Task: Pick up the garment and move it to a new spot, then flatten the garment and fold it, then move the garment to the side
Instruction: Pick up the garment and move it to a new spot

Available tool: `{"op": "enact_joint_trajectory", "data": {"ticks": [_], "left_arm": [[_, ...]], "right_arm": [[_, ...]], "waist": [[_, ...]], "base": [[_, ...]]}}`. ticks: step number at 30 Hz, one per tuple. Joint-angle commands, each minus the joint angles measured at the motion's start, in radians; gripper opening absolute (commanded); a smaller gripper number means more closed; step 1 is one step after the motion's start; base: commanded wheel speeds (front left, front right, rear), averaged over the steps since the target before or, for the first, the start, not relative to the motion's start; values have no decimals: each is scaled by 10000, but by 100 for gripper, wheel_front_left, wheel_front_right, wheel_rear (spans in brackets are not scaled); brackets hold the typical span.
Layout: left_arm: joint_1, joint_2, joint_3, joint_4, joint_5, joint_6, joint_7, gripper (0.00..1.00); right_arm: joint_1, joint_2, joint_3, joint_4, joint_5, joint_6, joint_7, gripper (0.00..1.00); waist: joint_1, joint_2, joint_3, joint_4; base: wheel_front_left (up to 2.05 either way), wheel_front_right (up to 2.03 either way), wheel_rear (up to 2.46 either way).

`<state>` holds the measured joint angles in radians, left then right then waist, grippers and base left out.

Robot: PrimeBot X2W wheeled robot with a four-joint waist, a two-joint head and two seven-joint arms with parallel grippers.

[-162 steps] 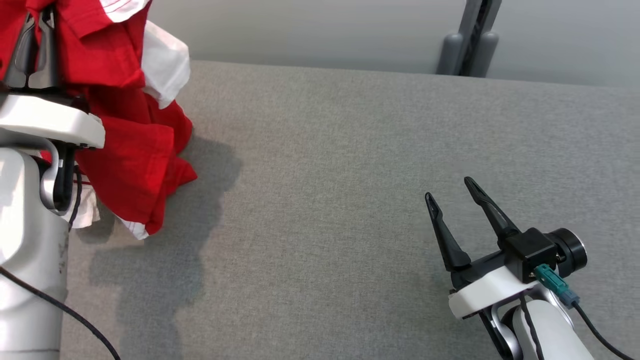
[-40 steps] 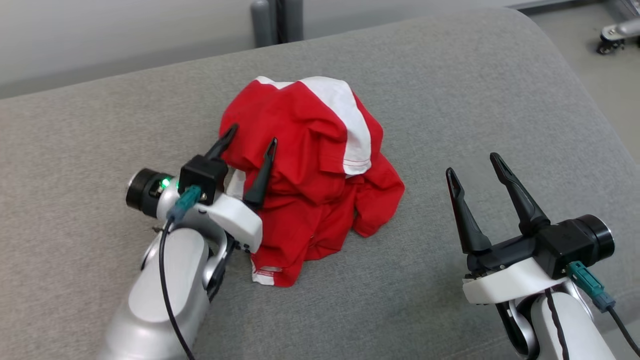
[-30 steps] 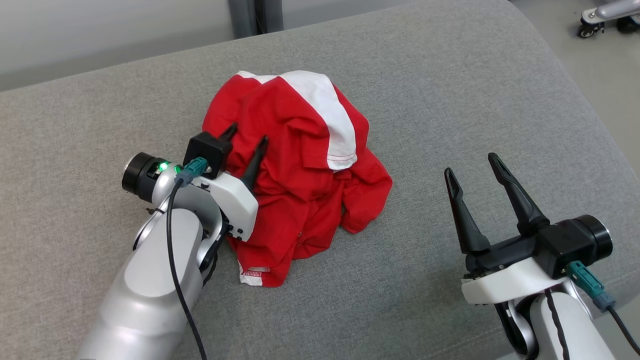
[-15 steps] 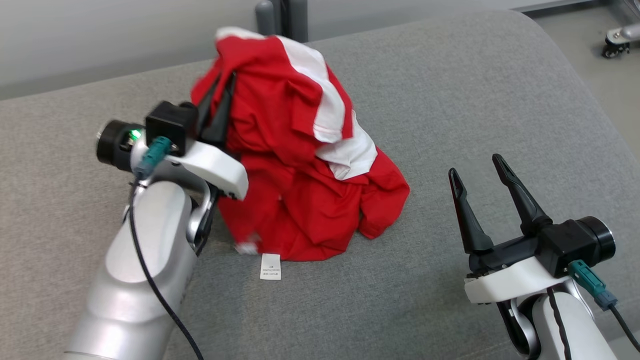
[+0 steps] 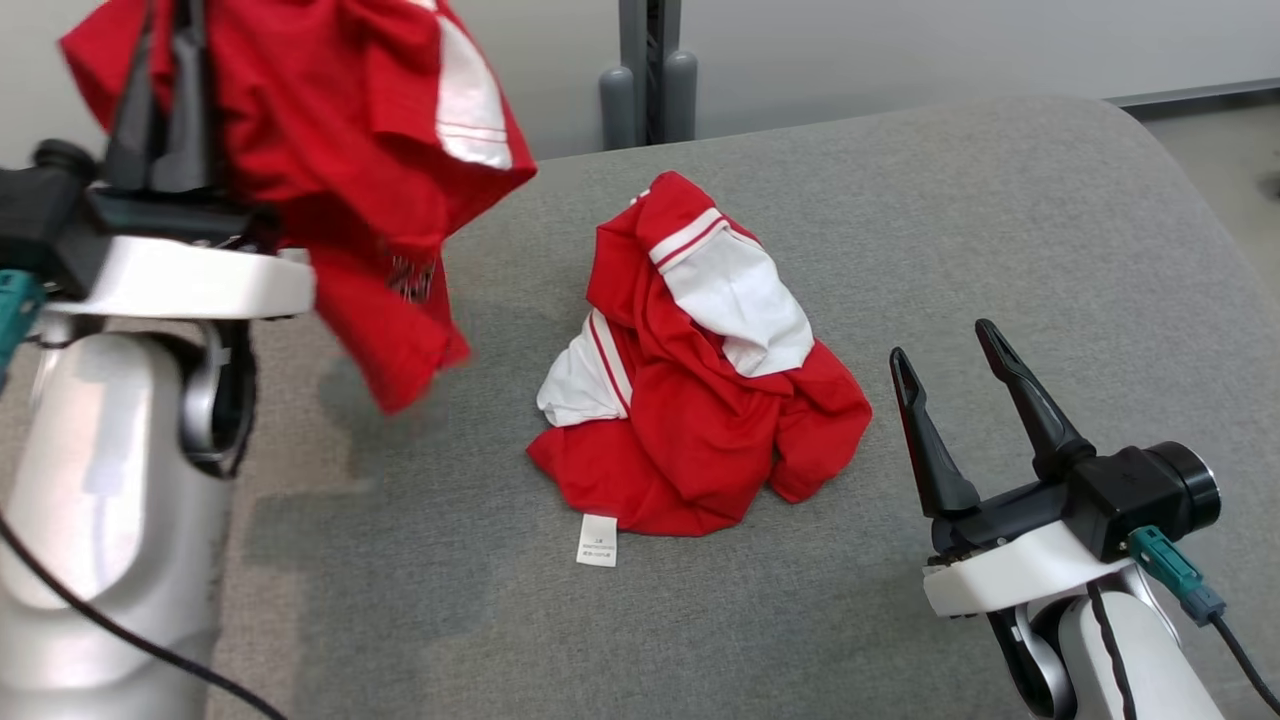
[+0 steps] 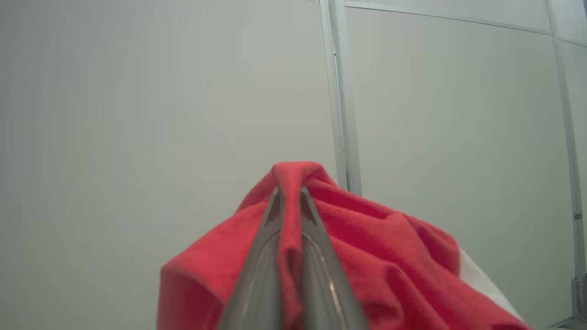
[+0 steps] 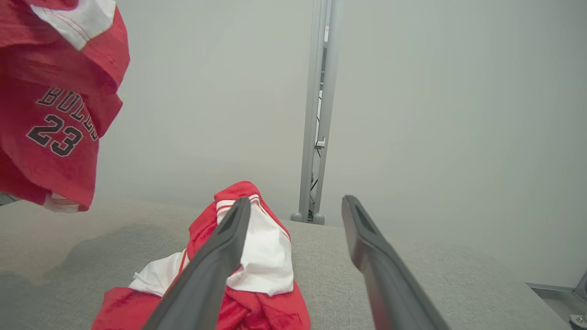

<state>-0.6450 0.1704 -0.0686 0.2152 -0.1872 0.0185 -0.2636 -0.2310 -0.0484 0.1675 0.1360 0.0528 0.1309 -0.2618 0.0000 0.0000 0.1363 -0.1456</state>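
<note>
High at the left above the grey cushion (image 5: 950, 200), the left gripper (image 6: 289, 195) is clamped on a fold of the red garment (image 5: 330, 150), which hangs below it, while a second red-and-white piece (image 5: 700, 430) lies nearer the open right gripper (image 5: 940, 340).

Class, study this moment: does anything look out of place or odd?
Yes. The left gripper holds one red garment aloft, yet a second crumpled red-and-white piece lies apart on the grey surface, its white label sticking out.

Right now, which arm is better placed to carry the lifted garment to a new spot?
Left: the left gripper is shut on the lifted red garment, which hangs clear of the cushion. The right gripper stands open and empty.
</note>
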Motion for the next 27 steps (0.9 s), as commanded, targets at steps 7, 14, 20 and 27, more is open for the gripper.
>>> {"op": "enact_joint_trajectory", "data": {"ticks": [7, 14, 20, 27], "left_arm": [[745, 1130, 1020, 857, -62, 116, -6, 0], [1213, 1720, 1399, 2152, -60, 66, -10, 0], [1344, 1829, 1647, 3773, -286, -172, -9, 0], [1097, 1750, 1762, 6335, -274, -43, -7, 0]], "right_arm": [[103, -39, -128, -98, -42, -3, -52, 100], [-5, -41, -239, -138, -213, -3, -52, 100], [-148, -41, -198, -71, -364, -3, -52, 100], [-280, -41, -179, -41, -460, -3, -52, 100]], "waist": [[0, 0, 132, 528], [0, 0, 409, 905], [0, 0, 660, 1104], [0, 0, 930, 1028]], "base": [[0, 0, 0], [0, 0, 0], [0, 0, 0], [0, 0, 0]]}}
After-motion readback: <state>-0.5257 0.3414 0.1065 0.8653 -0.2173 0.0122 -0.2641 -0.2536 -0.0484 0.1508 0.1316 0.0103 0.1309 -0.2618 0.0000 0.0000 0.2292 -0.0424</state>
